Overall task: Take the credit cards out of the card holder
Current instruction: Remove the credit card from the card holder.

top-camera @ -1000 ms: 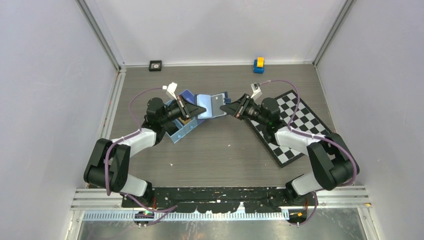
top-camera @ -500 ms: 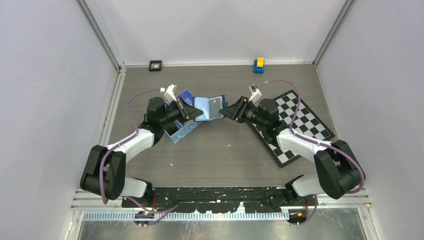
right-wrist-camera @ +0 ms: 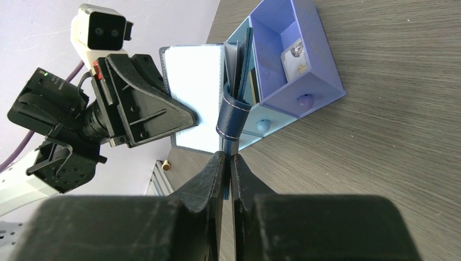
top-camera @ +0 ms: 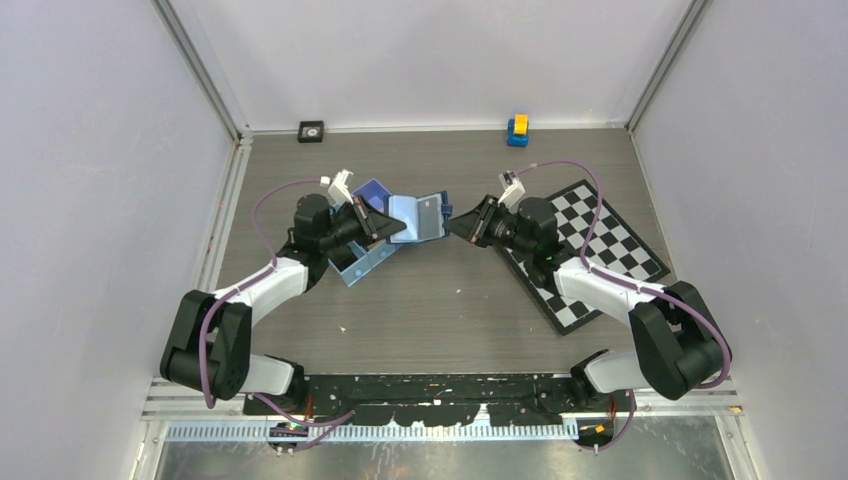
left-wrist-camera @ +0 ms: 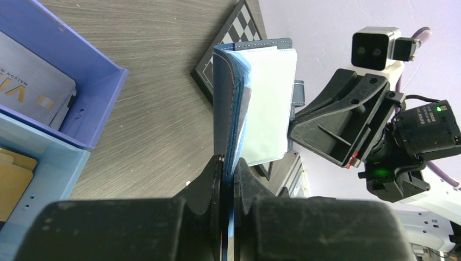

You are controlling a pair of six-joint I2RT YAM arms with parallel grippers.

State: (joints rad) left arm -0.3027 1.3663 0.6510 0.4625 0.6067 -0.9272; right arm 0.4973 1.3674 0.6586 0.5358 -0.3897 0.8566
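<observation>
The left gripper (top-camera: 395,228) was clenched on one edge of the open card holder (top-camera: 420,215), its fingers (left-wrist-camera: 215,179) pinching the navy cover edge-on. The right gripper (top-camera: 452,226) was clenched on the opposite edge, and its own wrist camera showed its fingers (right-wrist-camera: 215,174) closed on a navy stitched loop of the same card holder. Held between the two arms, the card holder hung spread like a book, its pale-blue inner sleeves (left-wrist-camera: 266,103) facing up, just to the right of the three-compartment tray (top-camera: 362,262) and above the wooden table (top-camera: 430,320).

Inside the tray, a grey card (left-wrist-camera: 32,92) lay in the violet-blue compartment, and an orange-gold card (left-wrist-camera: 13,179) lay in the lighter blue compartment next to it. A grey card sat in the card holder's right-hand sleeve.

A chessboard mat (top-camera: 590,250) lay flat well to the right of the tray, under the right arm. A blue-and-yellow toy block (top-camera: 517,130) stood far beyond the tray, to its right, by the back wall.
</observation>
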